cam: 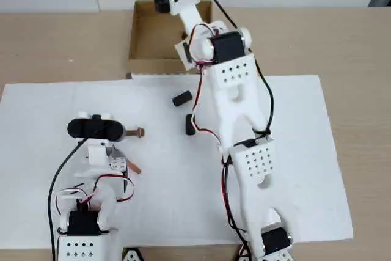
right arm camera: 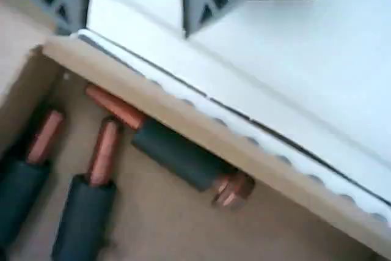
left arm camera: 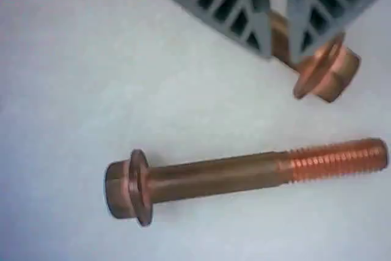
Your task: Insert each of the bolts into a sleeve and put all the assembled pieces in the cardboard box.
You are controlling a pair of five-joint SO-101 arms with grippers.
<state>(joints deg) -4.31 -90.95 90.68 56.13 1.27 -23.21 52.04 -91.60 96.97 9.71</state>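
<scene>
Bolt [left arm camera: 327, 71], shank hidden, is clamped in left hand [left arm camera: 279, 50]; right hand [right arm camera: 128, 25] spread above cardboard box [right arm camera: 183, 120].

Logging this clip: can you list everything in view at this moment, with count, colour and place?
Bolts: two, copper; one clamped in the left fingers, one loose on the paper beside it.
Sleeves: two, black; loose on the paper in front of the box.
Assembled pieces: three visible, copper bolt in black sleeve; inside the box.
Cardboard box: one, brown; at the paper's far edge.
Paper sheet: one, white; on the table.
Table: one, light wood.
Left gripper: shut on a bolt, low over the paper.
Right gripper: fingers open, empty, above the box's near wall.
</scene>
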